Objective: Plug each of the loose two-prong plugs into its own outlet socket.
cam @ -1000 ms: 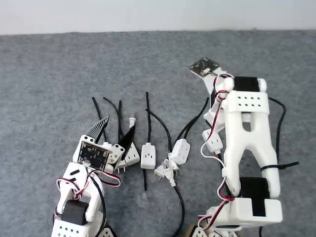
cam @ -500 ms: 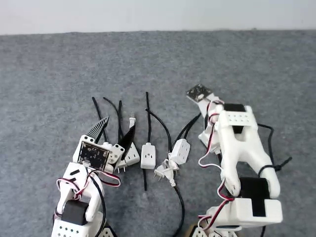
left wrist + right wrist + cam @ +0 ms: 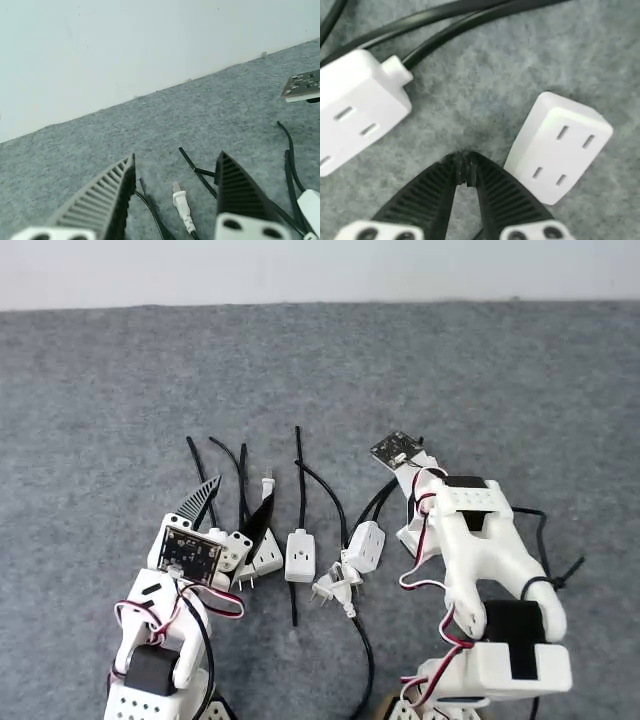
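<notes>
On the grey worktop (image 3: 520, 370) three white sockets lie in a row among black cords: the left socket (image 3: 266, 560), the middle socket (image 3: 300, 555) and the right socket (image 3: 368, 545), the last one tilted. A two-prong plug (image 3: 335, 588) lies on its cord just beside the near end of the right socket, unplugged, with its prongs in the open. A smaller plug (image 3: 267, 481) lies farther back on the worktop - in the left wrist view it (image 3: 182, 212) sits in the gap between the two ribbed jaws. The left gripper (image 3: 244, 490) hangs well above that spot, its jaws spread wide and holding nothing, one of them passing over the left socket. The right gripper (image 3: 466, 170) points down at the worktop with its jaws closed tip to tip on nothing. Its tips sit in the bare strip between a corded socket (image 3: 355, 107) and a fourth socket (image 3: 560, 147) - close beside the fourth, though whether they touch it cannot be told. Both of these sockets lie face up with their slots showing.
</notes>
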Motion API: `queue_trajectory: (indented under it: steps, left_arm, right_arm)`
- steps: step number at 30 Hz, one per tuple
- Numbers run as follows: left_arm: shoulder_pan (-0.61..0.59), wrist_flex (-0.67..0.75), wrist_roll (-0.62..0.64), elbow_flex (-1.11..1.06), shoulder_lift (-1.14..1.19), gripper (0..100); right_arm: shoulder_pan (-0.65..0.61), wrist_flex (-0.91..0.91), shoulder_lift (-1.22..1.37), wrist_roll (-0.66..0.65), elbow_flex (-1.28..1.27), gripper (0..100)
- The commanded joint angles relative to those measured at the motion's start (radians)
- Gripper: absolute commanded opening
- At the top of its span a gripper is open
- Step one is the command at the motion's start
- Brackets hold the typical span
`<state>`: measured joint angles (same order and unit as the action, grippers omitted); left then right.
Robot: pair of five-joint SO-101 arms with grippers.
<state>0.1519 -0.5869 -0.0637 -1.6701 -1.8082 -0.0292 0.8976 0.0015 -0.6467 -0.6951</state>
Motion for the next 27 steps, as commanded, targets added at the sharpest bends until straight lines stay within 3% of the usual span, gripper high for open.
queue_trajectory:
  steps: [1, 6, 12, 22, 27]
  left_arm:
    - [0.009, 0.032, -0.040, 0.010, -0.009, 26]
    - [0.054, 0.032, -0.038, 0.008, -0.009, 26]
    - [0.089, 0.071, -0.038, -0.013, -0.009, 26]
    - [-0.021, 0.180, -0.037, -0.013, -0.011, 26]
    - [-0.040, 0.184, -0.037, -0.013, -0.011, 26]
  right_arm:
    - [-0.008, -0.012, -0.007, 0.011, 0.002, 0.8]
    - [-0.180, -0.008, -0.008, 0.023, 0.002, 0.8]
    - [-0.444, -0.008, -0.016, 0.247, 0.110, 0.8]
    - [-0.538, -0.007, -0.019, 0.735, 0.387, 0.8]
    - [-0.572, -0.007, -0.067, 0.818, 0.462, 0.8]
